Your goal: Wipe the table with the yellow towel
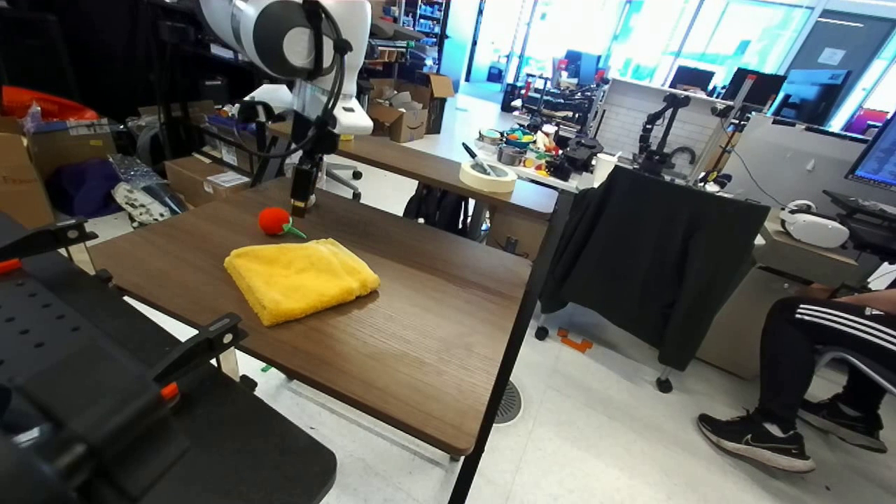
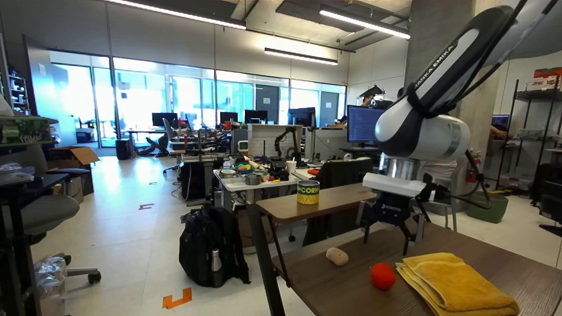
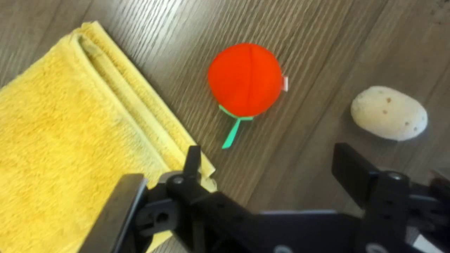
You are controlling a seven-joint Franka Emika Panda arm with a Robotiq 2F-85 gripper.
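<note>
Yellow towel (image 3: 63, 140), one: bright, plush cloth, folded into a thick, roughly square pad, layered edges showing along one side. Lies flat on a large rectangular table (image 1: 420, 343) with dark brown wood-grain top and thin dark edge.

Position relative to the hand: lower than the fingers and off to one side. Fills the left part of the wrist view, one corner partly hidden behind the finger on that side of the picture. In both exterior views the fingertips show clear of the cloth, near it, not touching.

Hand: black two-finger gripper (image 3: 268, 156), released; fingers parted wide, bare wood grain visible through the gap. Held above the tabletop, fingers directed downward, close to upright.

Arm: white-and-black jointed robot arm (image 2: 421, 136), maker's lettering along the forearm. In an exterior view it enters from the upper right, slants down toward the left to a rounded white joint, then drops through a silver collar to the gripper. Wrist bent, so that the last section hangs nearly vertical over the table.

Adjacent pieces on the same top: round red-orange ball (image 3: 248, 79) with green stem and small pale tag, just beside the towel, apart from it; pale oval potato-shaped piece (image 3: 389, 113) with brown specks, well apart from the towel, the ball lying between the two.
</note>
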